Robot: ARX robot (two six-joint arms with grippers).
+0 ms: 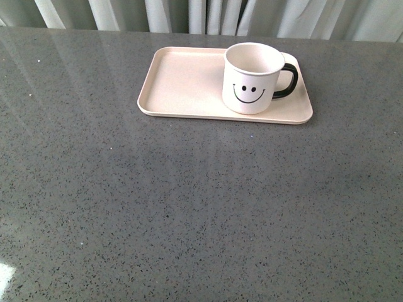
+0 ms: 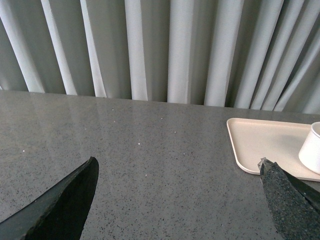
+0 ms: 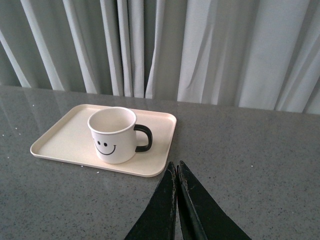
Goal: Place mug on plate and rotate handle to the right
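Note:
The cream-white mug (image 1: 252, 77) with a black smiley face stands upright on the right half of the pale pink plate (image 1: 179, 82). Its black handle (image 1: 286, 81) points right in the front view. The right wrist view shows the same mug (image 3: 113, 134), handle (image 3: 144, 138) and plate (image 3: 65, 137), with my right gripper (image 3: 176, 165) shut and empty on the near side of the plate's corner, apart from it. My left gripper (image 2: 177, 165) is open above bare table, one fingertip (image 2: 270, 172) overlapping the plate (image 2: 260, 142) edge in view; a sliver of mug (image 2: 312, 147) shows there. Neither arm appears in the front view.
The grey speckled table (image 1: 189, 207) stretches wide around the plate. Pale pleated curtains (image 1: 201, 16) hang just behind the table's far edge.

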